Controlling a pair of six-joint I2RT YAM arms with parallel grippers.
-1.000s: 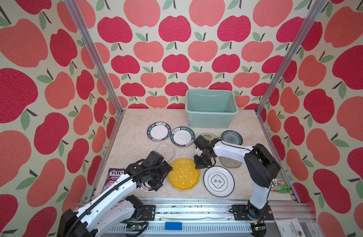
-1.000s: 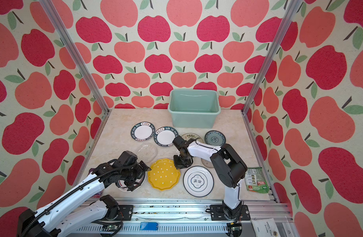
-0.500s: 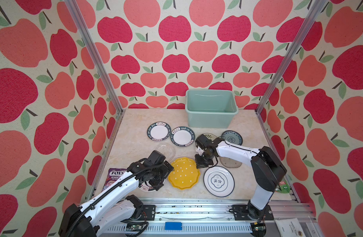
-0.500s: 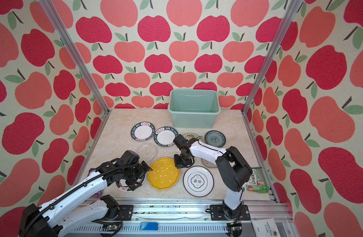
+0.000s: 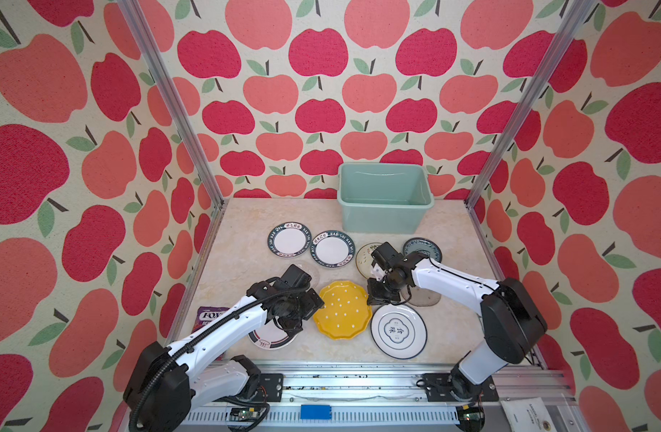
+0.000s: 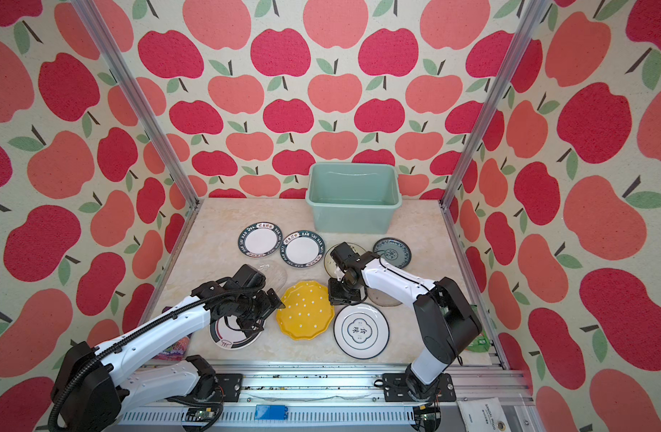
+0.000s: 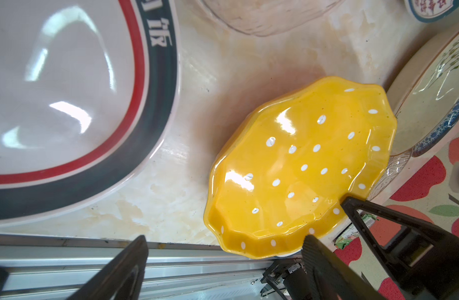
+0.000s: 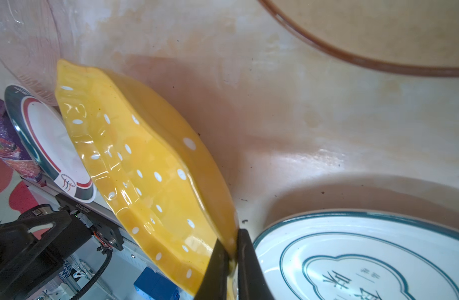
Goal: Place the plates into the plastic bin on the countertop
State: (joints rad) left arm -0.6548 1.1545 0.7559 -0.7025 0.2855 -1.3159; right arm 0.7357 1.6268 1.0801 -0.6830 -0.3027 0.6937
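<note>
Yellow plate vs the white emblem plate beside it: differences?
The yellow plate is scalloped with white dots; the white emblem plate is round with teal rings. The right hand is shut on the yellow plate's rim; the emblem plate lies flat, untouched. Both are on the countertop, outside the bin.

My right gripper [image 8: 232, 259] pinches the rim of the yellow scalloped plate [image 5: 343, 311], white-dotted and tilted, with that edge up off the bench [image 5: 243, 243]. Flat beside it lie the white emblem plate [image 5: 398, 331] and the red-banded plate [image 5: 269, 336]. Farther back lie a lettered-rim plate [image 5: 289, 239], a second lettered-rim plate [image 5: 333, 248], the cream floral plate [image 5: 362, 256], the blue patterned plate [image 5: 428, 245], a clear glass plate [image 5: 430, 298] and a second glass plate [image 6: 278, 275]. The mint-green bin [image 5: 385, 220] stands upright at the back wall.
</note>
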